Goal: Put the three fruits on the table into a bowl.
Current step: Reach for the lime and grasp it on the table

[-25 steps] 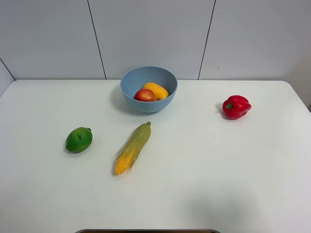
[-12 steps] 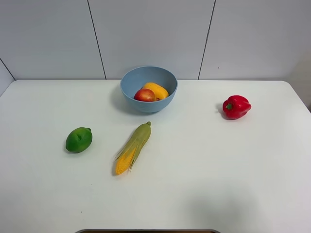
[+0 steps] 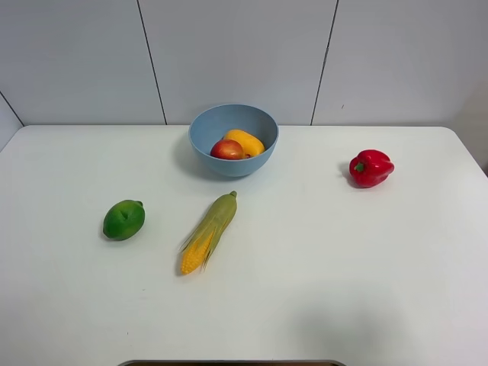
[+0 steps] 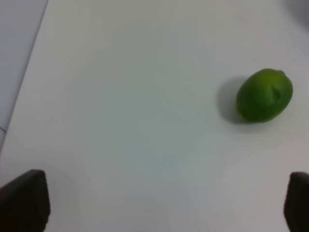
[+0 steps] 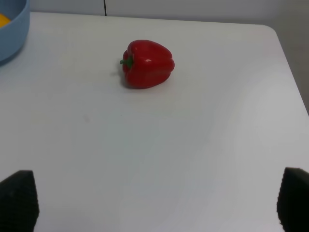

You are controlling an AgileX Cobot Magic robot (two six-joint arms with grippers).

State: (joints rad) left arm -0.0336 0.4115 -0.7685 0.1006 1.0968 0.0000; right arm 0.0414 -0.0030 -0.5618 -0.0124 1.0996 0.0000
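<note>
- Already inside the light-blue bowl [image 3: 229, 168]: red apple [image 3: 226, 149] and yellow-orange mango [image 3: 245, 141], touching side by side, apple on the left as seen from the high camera.
- Bowl at the far middle of the white counter [image 3: 343, 259], close to the pale wall [image 3: 229, 53] behind.
- Not yet in the bowl: green lime [image 3: 123, 219], on the counter nearer the front, well to the left of the bowl and apart from everything else.
- Between lime and bowl, lying slantwise: husked corn cob [image 3: 210, 231], yellow tip toward the front, green end pointing toward the bowl, touching neither.
- Off to the right, well apart from the bowl: glossy red pepper [image 3: 371, 168] with a green stem, lying on its side.
- On the left end effector [image 4: 159, 203]: jaws spread wide, gripping nothing, dark fingertips [image 4: 26, 198] showing only at the two edges of the left wrist view; bare counter between them, lime ahead and off to one side.
- On the right end effector [image 5: 157, 200]: jaws likewise wide apart and empty, fingertips [image 5: 19, 195] at the edges of the right wrist view; pepper ahead and clear of them, a slice of the bowl at one corner.
</note>
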